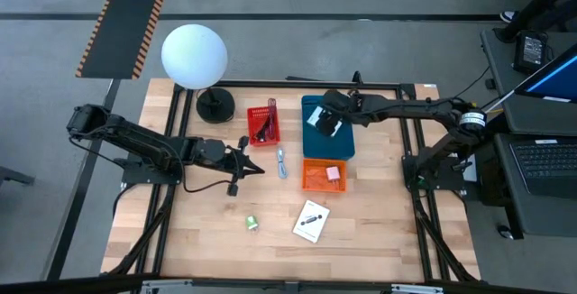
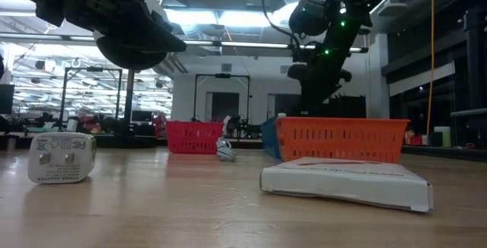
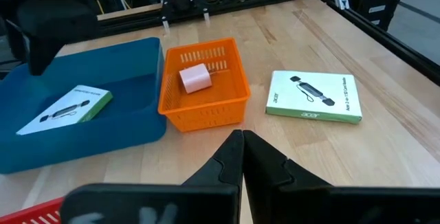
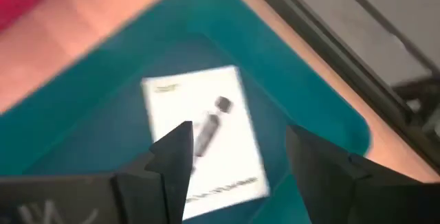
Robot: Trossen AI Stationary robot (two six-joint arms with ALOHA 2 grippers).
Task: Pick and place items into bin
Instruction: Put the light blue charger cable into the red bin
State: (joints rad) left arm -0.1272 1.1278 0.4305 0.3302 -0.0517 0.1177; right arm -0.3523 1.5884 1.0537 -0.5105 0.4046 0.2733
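Observation:
My right gripper (image 4: 237, 159) hangs open above the blue bin (image 1: 343, 142) at the middle of the table, also seen as the blue bin (image 4: 323, 107) from the wrist. A white card with a black mark (image 4: 206, 124) lies flat on the bin's floor below its spread fingers, apart from them. A second white card (image 1: 311, 220) lies on the wood nearer the front. A green cube (image 1: 252, 224) sits to its left. A blue-white bundled cable lies between the baskets. My left gripper (image 1: 251, 167) is shut and holds nothing, hovering left of the cable.
An orange basket (image 1: 324, 175) holds a pink square (image 3: 196, 78). A red basket (image 1: 263, 124) holds cables. A white globe lamp (image 1: 194, 55) on a black base (image 1: 215, 105) stands at the far left. Bare wood lies along the front edge.

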